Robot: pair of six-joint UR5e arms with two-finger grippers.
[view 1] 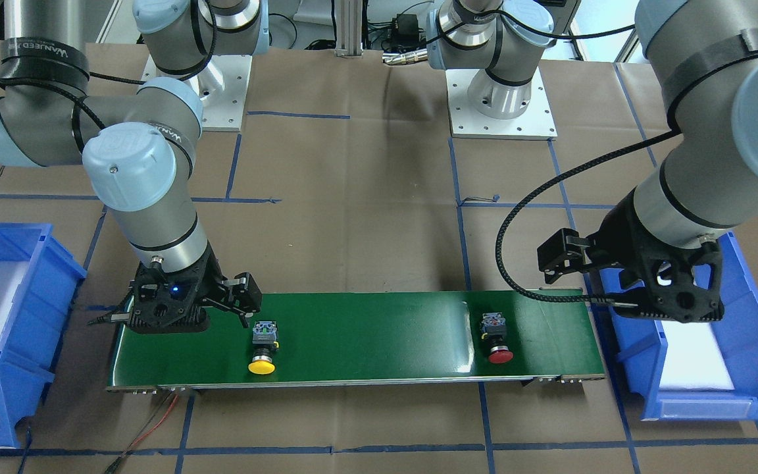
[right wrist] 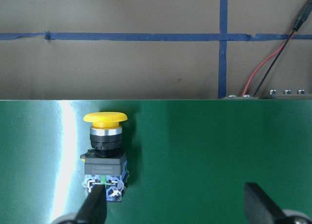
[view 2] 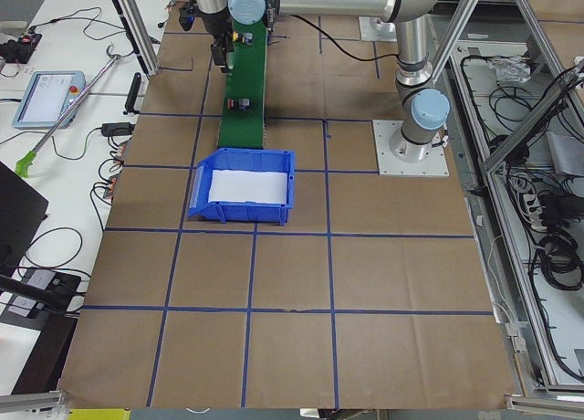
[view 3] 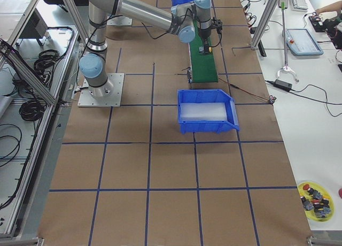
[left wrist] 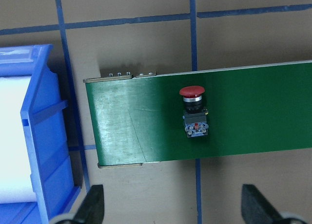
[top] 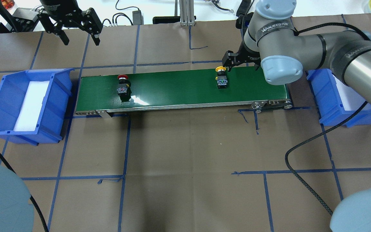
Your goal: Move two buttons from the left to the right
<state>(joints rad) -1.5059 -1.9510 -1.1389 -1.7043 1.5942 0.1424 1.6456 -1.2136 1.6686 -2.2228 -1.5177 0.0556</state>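
Note:
The yellow-capped button (right wrist: 105, 151) lies on its side on the green belt (right wrist: 204, 151), also in the overhead view (top: 221, 78). My right gripper (right wrist: 178, 209) is open just above the belt. Its left finger (right wrist: 92, 207) is next to the button's grey-blue block, and nothing is between the fingers. The red-capped button (left wrist: 194, 112) lies on its side near the belt's other end (top: 123, 86). My left gripper (left wrist: 173, 209) is open and empty, held high above that end, and it shows in the overhead view (top: 81, 38).
A blue bin (top: 27, 103) with a white liner stands off the belt's left end. A second blue bin (top: 343, 96) stands off the right end, partly under my right arm. Red and black wires (view 1: 155, 421) trail from the belt's right end.

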